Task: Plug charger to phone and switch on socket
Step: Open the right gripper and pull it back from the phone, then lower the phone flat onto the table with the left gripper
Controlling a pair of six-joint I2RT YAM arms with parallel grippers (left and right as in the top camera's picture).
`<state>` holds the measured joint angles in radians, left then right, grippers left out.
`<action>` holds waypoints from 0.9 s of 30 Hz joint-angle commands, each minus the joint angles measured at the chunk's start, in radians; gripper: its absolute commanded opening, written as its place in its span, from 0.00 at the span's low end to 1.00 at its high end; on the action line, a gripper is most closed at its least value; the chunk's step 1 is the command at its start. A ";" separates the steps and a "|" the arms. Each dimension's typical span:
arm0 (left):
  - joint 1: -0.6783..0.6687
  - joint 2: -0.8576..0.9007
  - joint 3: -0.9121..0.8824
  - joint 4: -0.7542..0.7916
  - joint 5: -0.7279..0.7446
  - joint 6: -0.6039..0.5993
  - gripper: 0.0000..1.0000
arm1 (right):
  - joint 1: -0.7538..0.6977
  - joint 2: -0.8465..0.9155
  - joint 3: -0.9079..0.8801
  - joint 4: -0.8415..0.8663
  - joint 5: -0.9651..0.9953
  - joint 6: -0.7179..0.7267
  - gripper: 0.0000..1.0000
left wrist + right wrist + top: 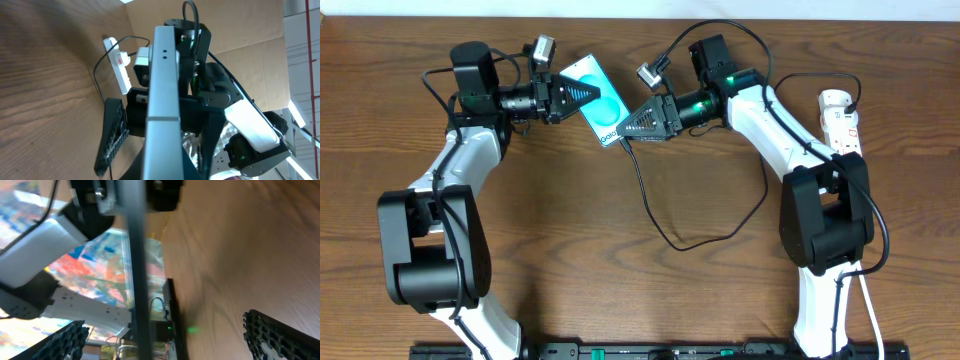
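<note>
Looping over the brown wooden surface (570, 260) nearest the arm bases, the long thin black charger cable (640, 185) ran up to the lower end of the flat, light-blue swirl-screened phone (600, 100). Whether its tip was seated, I could not tell. Your left claw (586, 94) was clamped on that phone. Your right claw (628, 128) stood with fingers apart around the phone's end. Farthest off, the elongated white power-strip socket (841, 118) was yet to be switched on, by my judgement.

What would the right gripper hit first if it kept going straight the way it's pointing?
Most likely the phone, held by the left gripper: the right gripper points at its near end, and its wrist view shows the phone's edge straight ahead.
</note>
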<state>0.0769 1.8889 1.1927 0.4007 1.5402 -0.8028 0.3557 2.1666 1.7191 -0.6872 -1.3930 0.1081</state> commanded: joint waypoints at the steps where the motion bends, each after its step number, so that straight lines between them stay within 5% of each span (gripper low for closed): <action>1: 0.013 -0.011 0.000 0.005 0.032 0.024 0.07 | -0.032 -0.006 0.019 -0.005 0.049 0.010 0.99; 13: 0.016 -0.011 0.000 0.005 0.032 0.024 0.07 | -0.206 -0.007 0.020 -0.055 0.121 0.010 0.99; 20: 0.016 -0.011 0.000 0.005 0.032 0.025 0.07 | -0.251 -0.014 0.055 -0.412 0.557 -0.098 0.99; 27: 0.016 -0.011 0.000 -0.003 0.032 0.032 0.07 | -0.249 -0.075 0.067 -0.548 0.895 0.007 0.99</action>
<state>0.0891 1.8889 1.1915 0.3996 1.5402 -0.7902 0.1032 2.1597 1.7603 -1.2137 -0.7227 0.0559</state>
